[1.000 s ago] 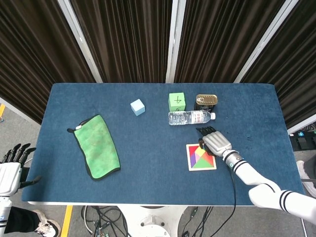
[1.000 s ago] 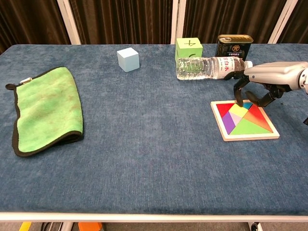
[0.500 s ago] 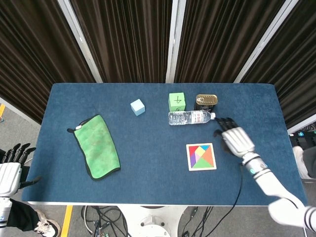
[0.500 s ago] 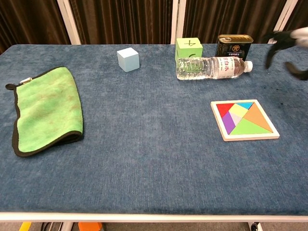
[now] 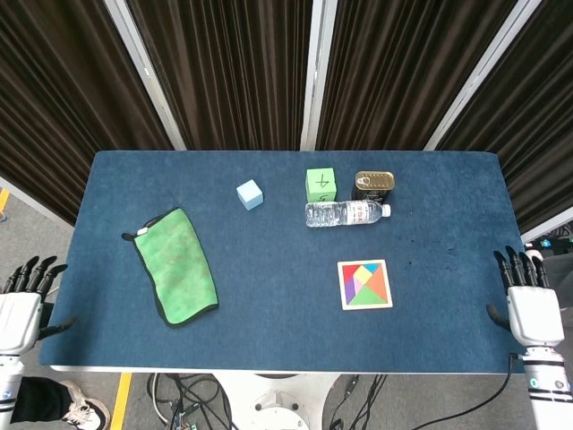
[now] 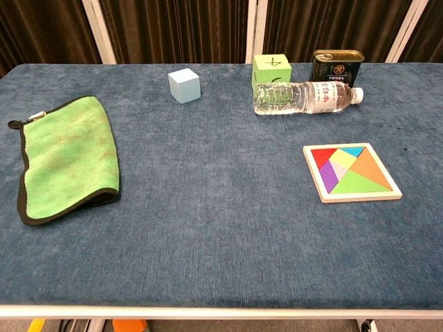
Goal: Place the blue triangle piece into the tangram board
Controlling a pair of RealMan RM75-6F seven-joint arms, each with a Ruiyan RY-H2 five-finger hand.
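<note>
Both of our hands hang off the worktop [image 5: 269, 179] edges with nothing in them: our right hand [image 5: 532, 305] sits just past the right edge, fingers spread and pointing away from us, and our left hand [image 5: 20, 305] sits just past the left edge in the same posture. Only the head view shows them.

On the blue cloth surface, right of centre, lies the tangram board [image 6: 351, 172], flat and square to us, with all its coloured pieces seated inside the pale frame. We see the blue triangle piece [image 6: 354, 150] lying in the board along its far edge, between the red piece and the orange one, flush with its neighbours.

Beyond the board, well apart from it, a clear water bottle [image 6: 304, 97] lies on its side with its cap to the right. Just behind the bottle stand a green cube [image 6: 270, 69] marked with a dark figure and a dark tin can [image 6: 336, 66]. A light blue cube [image 6: 184, 86] stands further left, and a green cloth [image 6: 66, 158] with dark edging lies folded near the left side.
</note>
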